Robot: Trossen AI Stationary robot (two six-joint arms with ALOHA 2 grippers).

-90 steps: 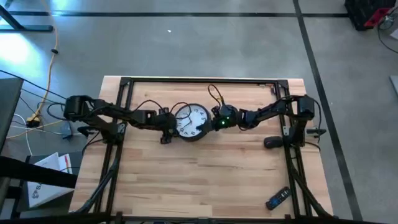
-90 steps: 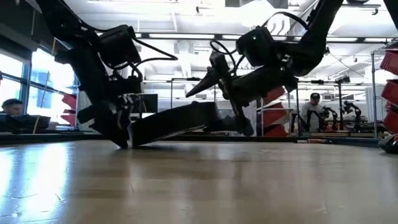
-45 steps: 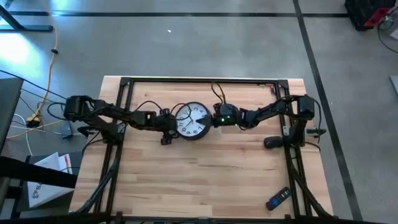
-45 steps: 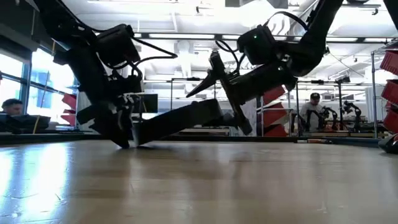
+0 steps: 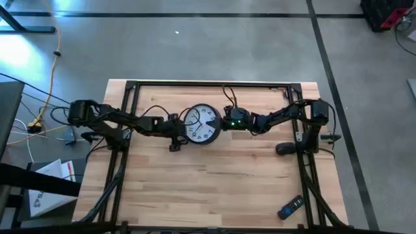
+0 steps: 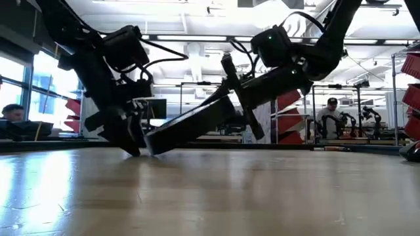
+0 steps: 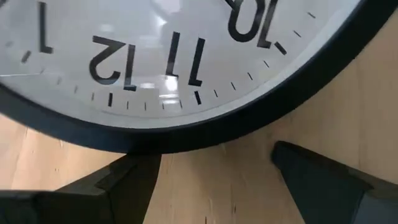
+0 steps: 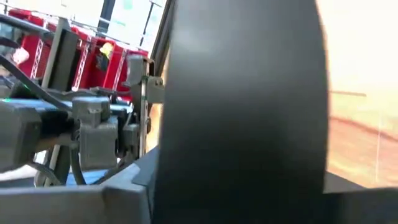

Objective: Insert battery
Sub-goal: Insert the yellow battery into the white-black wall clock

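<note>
A round wall clock (image 5: 201,125) with a black rim and a white face sits mid-table, tilted, its left edge on the wood (image 6: 152,149) and its right edge raised. My right gripper (image 5: 223,124) is shut on that raised right edge (image 6: 239,98). My left gripper (image 5: 177,130) stands open at the clock's low left edge, by the 12 mark (image 7: 112,62). The battery is out of view. My left gripper has one finger (image 7: 124,180) against the clock's rim (image 7: 149,140) below the 12 mark; the other finger (image 7: 323,180) stands clear of it. My right gripper pinches the clock's right rim (image 8: 242,112) between its two fingers, one on the face side and one under the back. It comes from the table's right and lies across the rim. The clock tilts up toward it.
A black remote (image 5: 290,207) lies near the table's front right corner. A small dark object (image 5: 284,148) sits beside the right arm's base. A black frame (image 5: 208,83) runs along the far edge. Bare wood fills the near half.
My right gripper has risen with the clock's right edge, so the clock now tilts more steeply. The clock's left edge has stayed on the table by my left gripper.
</note>
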